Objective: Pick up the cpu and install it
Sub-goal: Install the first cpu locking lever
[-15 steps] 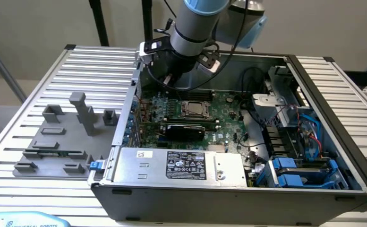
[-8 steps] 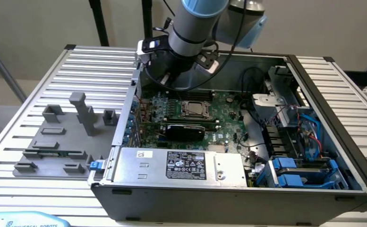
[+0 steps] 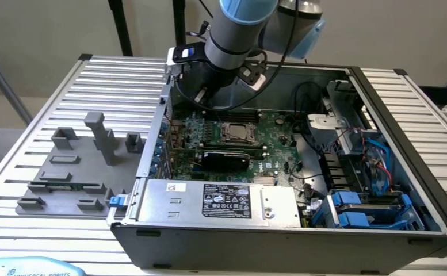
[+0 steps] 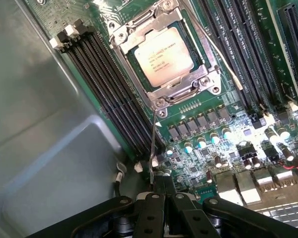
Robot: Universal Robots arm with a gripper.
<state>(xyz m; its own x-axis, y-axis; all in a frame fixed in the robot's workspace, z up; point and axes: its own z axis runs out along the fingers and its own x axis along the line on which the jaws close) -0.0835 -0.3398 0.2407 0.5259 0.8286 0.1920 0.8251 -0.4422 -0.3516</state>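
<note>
the pale blue casing (image 3: 31, 269) far from the tool reads "universal robots". print on the white power-supply label (image 3: 226, 200) and the silver square cpu (image 4: 164, 56) near the tool is unreadable.

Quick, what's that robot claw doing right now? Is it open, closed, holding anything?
Gripper: closed and holding nothing; the cpu sits in its socket on the motherboard.
</note>
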